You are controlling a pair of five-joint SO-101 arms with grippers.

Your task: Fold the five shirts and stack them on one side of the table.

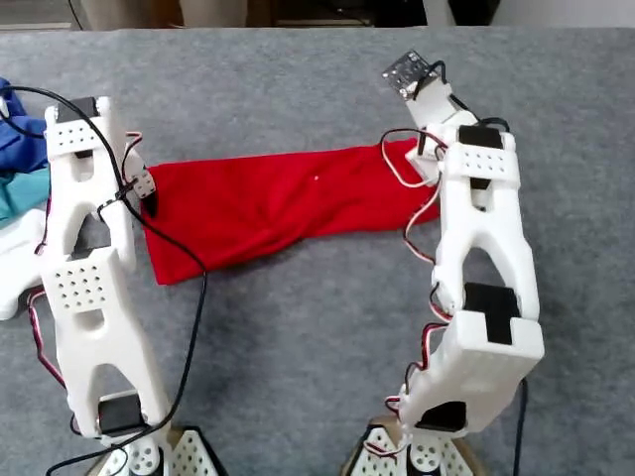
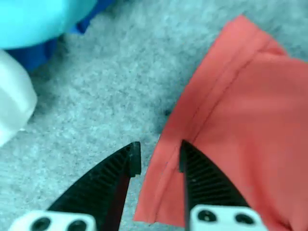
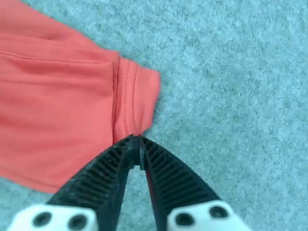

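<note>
A red shirt (image 1: 278, 203), folded into a long band, lies across the middle of the grey table. My left gripper (image 1: 147, 195) is at its left end. In the left wrist view this gripper (image 2: 160, 156) is open, its black fingers standing on either side of the hemmed edge of the red shirt (image 2: 250, 120). My right gripper (image 1: 427, 159) is at the band's right end. In the right wrist view it (image 3: 138, 143) is shut above the sleeve-like edge of the red shirt (image 3: 57, 110), with nothing between the fingers.
A heap of other shirts sits at the table's left edge: blue (image 1: 20, 144), teal (image 1: 20, 193) and white (image 1: 15, 248). The left wrist view has the teal one (image 2: 38, 19) and the white one (image 2: 12, 106) close by. Grey table surface (image 1: 317, 337) lies bare in front.
</note>
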